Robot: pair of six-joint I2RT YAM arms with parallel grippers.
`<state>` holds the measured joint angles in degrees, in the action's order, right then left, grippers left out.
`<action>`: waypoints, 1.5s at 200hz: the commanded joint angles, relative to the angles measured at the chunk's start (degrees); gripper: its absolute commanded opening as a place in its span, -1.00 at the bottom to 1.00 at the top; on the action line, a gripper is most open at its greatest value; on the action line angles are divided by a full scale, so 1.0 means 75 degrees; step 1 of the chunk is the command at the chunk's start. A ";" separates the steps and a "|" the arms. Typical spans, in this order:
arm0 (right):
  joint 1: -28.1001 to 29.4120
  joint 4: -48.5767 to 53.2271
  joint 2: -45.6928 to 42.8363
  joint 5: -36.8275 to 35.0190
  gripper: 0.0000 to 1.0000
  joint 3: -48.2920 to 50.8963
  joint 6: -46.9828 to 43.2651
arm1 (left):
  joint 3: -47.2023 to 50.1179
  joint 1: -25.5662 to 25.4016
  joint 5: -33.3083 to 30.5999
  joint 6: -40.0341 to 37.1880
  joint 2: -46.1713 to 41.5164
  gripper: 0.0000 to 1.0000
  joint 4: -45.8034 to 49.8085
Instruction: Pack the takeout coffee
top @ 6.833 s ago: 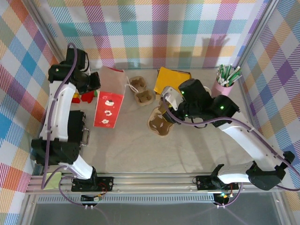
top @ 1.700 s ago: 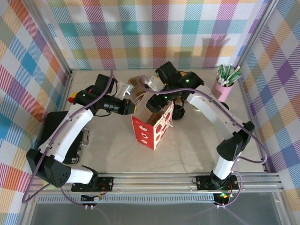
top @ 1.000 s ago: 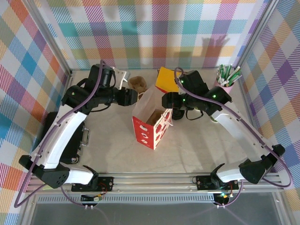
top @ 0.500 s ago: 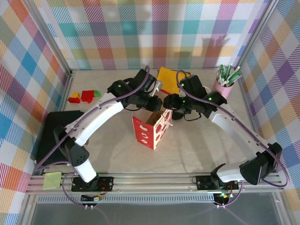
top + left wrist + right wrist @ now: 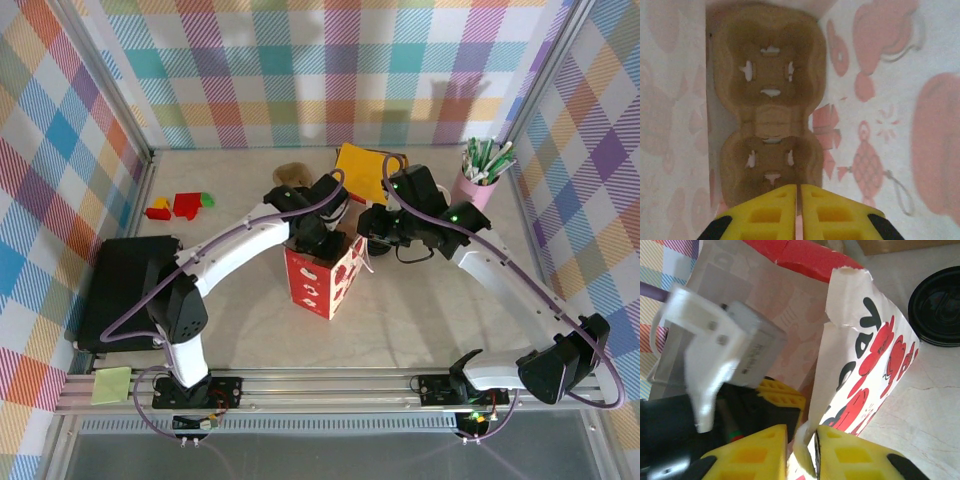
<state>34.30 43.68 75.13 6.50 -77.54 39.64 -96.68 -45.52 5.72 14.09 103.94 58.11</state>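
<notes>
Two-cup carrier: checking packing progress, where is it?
Left wrist view: the two-cup carrier lies inside the paper bag, beneath the left gripper.

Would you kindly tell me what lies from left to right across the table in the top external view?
Flat black case → red, yellow and green toy blocks → red-and-white printed paper bag → pink cup of green-and-white straws.

Paper bag (image 5: pixel 318 285) is showing red and white prints. Cup carrier (image 5: pixel 769 95) is reading plain brown. Lid (image 5: pixel 938 305) is showing black. Left fingers (image 5: pixel 771 216) are showing yellow.
</notes>
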 commanded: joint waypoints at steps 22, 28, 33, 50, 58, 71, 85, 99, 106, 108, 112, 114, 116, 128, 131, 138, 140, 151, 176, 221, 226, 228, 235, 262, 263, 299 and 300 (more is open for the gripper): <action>0.0020 -0.0058 -0.0228 -0.0025 -0.62 0.0102 -0.0108 | 0.0436 -0.0042 0.0181 -0.0213 0.0429 -0.83 -0.0040; 0.0020 -0.0058 -0.0232 -0.0023 -0.63 0.0116 -0.0105 | 0.0477 -0.0040 0.0165 -0.0226 0.0477 -0.83 -0.0040; 0.0020 -0.0058 -0.0230 -0.0023 -0.63 0.0119 -0.0099 | 0.0515 -0.0043 0.0156 -0.0226 0.0516 -0.84 -0.0048; 0.0020 -0.0087 -0.0264 -0.0012 -0.65 0.0143 -0.0088 | 0.0660 -0.0044 0.0241 -0.0269 0.0622 -0.85 -0.0166; 0.0020 -0.0092 -0.0279 0.0009 -0.66 0.0143 -0.0089 | 0.0723 -0.0046 0.0275 -0.0279 0.0669 -0.87 -0.0210; 0.0020 -0.0077 -0.0290 0.0012 -0.66 0.0125 -0.0091 | 0.0786 -0.0046 0.0335 -0.0316 0.0791 -0.88 -0.0264; 0.0014 -0.0070 -0.0309 0.0012 -0.67 0.0111 -0.0094 | 0.0891 -0.0039 0.0379 -0.0320 0.0910 -0.89 -0.0381; 0.0020 -0.0052 -0.0325 0.0024 -0.68 0.0100 -0.0088 | 0.0982 -0.0038 0.0407 -0.0320 0.1058 -0.90 -0.0444; 0.0020 -0.0048 -0.0326 0.0023 -0.68 0.0092 -0.0094 | 0.1024 -0.0045 0.0409 -0.0320 0.1119 -0.90 -0.0463; 0.0020 -0.0047 -0.0326 0.0024 -0.68 0.0095 -0.0085 | 0.1039 -0.0042 0.0410 -0.0320 0.1139 -0.90 -0.0468; 0.0020 -0.0039 -0.0326 0.0024 -0.68 0.0089 -0.0102 | 0.1069 -0.0046 0.0409 -0.0309 0.1165 -0.91 -0.0497; 0.0026 -0.0036 -0.0332 0.0024 -0.68 0.0091 -0.0099 | 0.1082 -0.0039 0.0410 -0.0308 0.1179 -0.91 -0.0512; 0.0021 -0.0035 -0.0322 0.0024 -0.68 0.0089 -0.0104 | 0.1103 -0.0040 0.0410 -0.0308 0.1201 -0.91 -0.0525; 0.0020 -0.0035 -0.0329 0.0035 -0.69 0.0077 -0.0095 | 0.1186 -0.0043 0.0361 -0.0297 0.1288 -0.91 -0.0575; 0.0020 -0.0020 -0.0330 0.0041 -0.69 0.0083 -0.0094 | 0.1195 -0.0040 0.0348 -0.0296 0.1318 -0.91 -0.0586; 0.0020 -0.0028 -0.0338 0.0057 -0.69 0.0079 -0.0104 | 0.1240 -0.0037 0.0338 -0.0296 0.1371 -0.92 -0.0605; 0.0017 -0.0025 -0.0338 0.0064 -0.69 0.0083 -0.0105 | 0.1257 -0.0045 0.0333 -0.0296 0.1389 -0.92 -0.0612; 0.0015 -0.0020 -0.0338 0.0082 -0.69 0.0081 -0.0105 | 0.1321 -0.0037 0.0286 -0.0302 0.1462 -0.92 -0.0611; 0.0020 -0.0019 -0.0338 0.0116 -0.70 0.0080 -0.0115 | 0.1457 -0.0038 0.0148 -0.0278 0.1608 -0.94 -0.0625; 0.0020 -0.0001 -0.0315 0.0199 -0.70 -0.0031 -0.0127 | 0.1641 -0.0038 -0.0028 -0.0296 0.1953 -0.95 -0.0646; 0.0017 0.0004 -0.0315 0.0199 -0.70 -0.0042 -0.0136 | 0.1657 -0.0040 -0.0036 -0.0307 0.2007 -0.95 -0.0649; 0.0019 0.0001 -0.0315 0.0199 -0.70 -0.0056 -0.0139 | 0.1654 -0.0040 -0.0036 -0.0308 0.2026 -0.95 -0.0652; 0.0020 0.0024 -0.0303 0.0199 -0.70 -0.0073 -0.0142 | 0.1692 -0.0039 -0.0047 -0.0308 0.2072 -0.95 -0.0668; 0.0020 0.0043 -0.0291 0.0223 -0.70 -0.0119 -0.0175 | 0.1798 -0.0042 -0.0040 -0.0308 0.2212 -0.96 -0.0794; 0.0020 0.0039 -0.0291 0.0223 -0.70 -0.0123 -0.0175 | 0.1801 -0.0040 -0.0044 -0.0308 0.2221 -0.96 -0.0802; 0.0020 0.0029 -0.0247 0.0305 -0.71 -0.0161 -0.0185 | 0.1797 -0.0042 -0.0153 -0.0331 0.2535 -0.97 -0.0798; 0.0026 0.0032 -0.0246 0.0311 -0.71 -0.0162 -0.0186 | 0.1801 -0.0045 -0.0153 -0.0331 0.2541 -0.97 -0.0798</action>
<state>34.30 43.79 73.76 7.62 -77.19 39.44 -85.17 -45.52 6.52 12.38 118.08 52.69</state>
